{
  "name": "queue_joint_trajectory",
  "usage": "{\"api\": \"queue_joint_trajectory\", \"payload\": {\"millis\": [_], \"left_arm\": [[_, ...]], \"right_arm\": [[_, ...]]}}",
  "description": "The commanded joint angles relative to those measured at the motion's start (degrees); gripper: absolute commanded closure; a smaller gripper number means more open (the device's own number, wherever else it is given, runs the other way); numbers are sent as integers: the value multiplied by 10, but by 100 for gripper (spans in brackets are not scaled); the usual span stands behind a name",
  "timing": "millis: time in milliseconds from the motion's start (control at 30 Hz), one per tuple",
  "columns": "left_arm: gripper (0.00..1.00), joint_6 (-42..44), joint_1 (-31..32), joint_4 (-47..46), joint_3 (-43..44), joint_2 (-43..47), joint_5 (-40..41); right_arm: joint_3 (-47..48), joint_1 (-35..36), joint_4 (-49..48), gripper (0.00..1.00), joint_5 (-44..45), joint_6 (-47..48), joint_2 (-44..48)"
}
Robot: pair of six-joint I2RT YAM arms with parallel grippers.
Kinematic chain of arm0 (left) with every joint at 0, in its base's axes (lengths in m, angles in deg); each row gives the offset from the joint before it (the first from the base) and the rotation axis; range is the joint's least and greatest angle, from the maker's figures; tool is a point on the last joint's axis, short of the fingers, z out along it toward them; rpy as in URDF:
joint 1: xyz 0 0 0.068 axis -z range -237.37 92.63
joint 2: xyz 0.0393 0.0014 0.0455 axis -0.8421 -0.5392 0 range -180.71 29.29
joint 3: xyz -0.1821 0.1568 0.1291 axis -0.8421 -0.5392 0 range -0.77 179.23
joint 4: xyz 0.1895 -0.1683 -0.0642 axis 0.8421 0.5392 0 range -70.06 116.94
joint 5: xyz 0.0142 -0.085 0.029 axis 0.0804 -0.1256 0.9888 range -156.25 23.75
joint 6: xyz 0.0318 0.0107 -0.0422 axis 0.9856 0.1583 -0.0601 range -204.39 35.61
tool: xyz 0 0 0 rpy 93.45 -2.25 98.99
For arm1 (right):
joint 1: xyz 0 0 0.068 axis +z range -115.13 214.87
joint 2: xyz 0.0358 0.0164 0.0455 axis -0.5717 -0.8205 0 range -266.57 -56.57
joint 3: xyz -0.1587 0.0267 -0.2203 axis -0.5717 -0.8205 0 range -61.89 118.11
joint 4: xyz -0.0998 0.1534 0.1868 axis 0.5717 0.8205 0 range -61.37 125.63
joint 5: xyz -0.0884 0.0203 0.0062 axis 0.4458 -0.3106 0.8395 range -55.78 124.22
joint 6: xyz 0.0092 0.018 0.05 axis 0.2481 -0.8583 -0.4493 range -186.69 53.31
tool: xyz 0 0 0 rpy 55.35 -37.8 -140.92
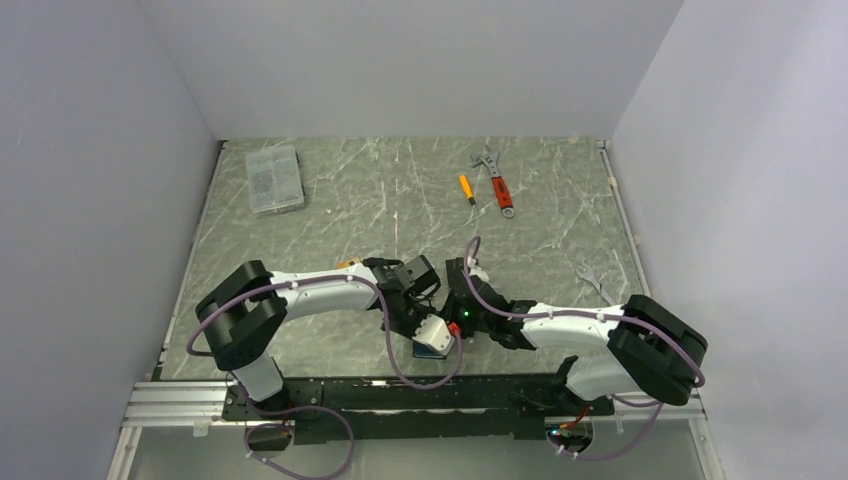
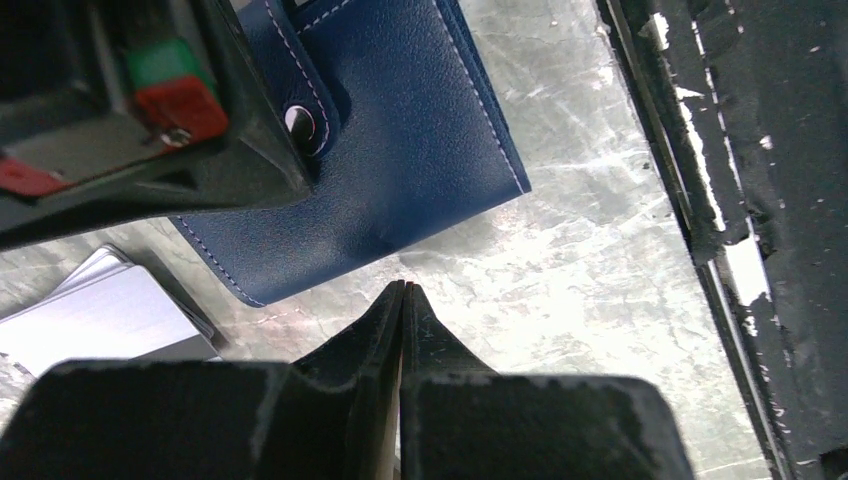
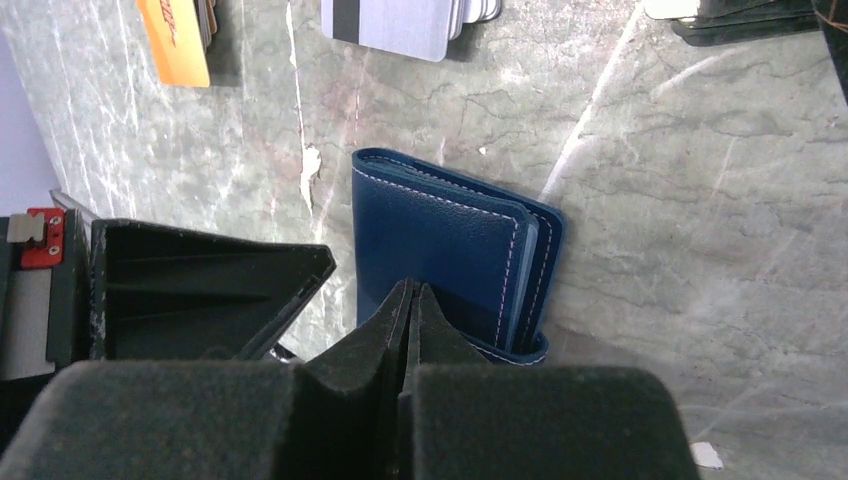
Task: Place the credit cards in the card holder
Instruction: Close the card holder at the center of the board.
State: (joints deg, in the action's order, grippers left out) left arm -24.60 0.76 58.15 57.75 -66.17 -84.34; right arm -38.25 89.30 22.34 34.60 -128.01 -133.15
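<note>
The navy card holder [image 3: 440, 250] lies folded on the marble table, its snap tab [image 2: 300, 120] fastened. My right gripper [image 3: 410, 288] is shut, its tips over the holder's near edge; whether they touch it is unclear. My left gripper [image 2: 404, 288] is shut with nothing visibly held, its tips just off the holder's [image 2: 400, 150] edge above bare table. Credit cards lie beyond the holder: an orange stack [image 3: 175, 40], a white-grey card with a black stripe [image 3: 400, 20] and black ones [image 3: 745, 22]. A white-grey card [image 2: 100, 320] shows beside the left fingers.
The black mounting rail [image 2: 740, 200] runs along the table's near edge, close to the left gripper. At the back lie a clear plastic box [image 1: 274, 178], an orange-handled screwdriver [image 1: 466, 188] and a red wrench [image 1: 497, 184]. Both arms crowd together over the holder [image 1: 433, 350].
</note>
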Motion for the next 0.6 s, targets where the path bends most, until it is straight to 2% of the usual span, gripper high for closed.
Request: {"api": "queue_joint_trajectory", "payload": {"millis": [0,200,267,433,567], "left_arm": [[92,-13,1,18,17,34,-29],[91,-14,5,0,6,53,-46],[91,-10,11,-6,-4,63,-42],[91,6,15,-20,-35,84,-24],[91,13,15,-42,-62,103,-27]], "right_arm": [[-35,13,164,100,65,14,-71],[50,36,210,98,75,60,-71],[86,34,241,81,76,78,-61],[168,17,327,55,73,105,-34],[221,-9,383,47,52,118,-15]]}}
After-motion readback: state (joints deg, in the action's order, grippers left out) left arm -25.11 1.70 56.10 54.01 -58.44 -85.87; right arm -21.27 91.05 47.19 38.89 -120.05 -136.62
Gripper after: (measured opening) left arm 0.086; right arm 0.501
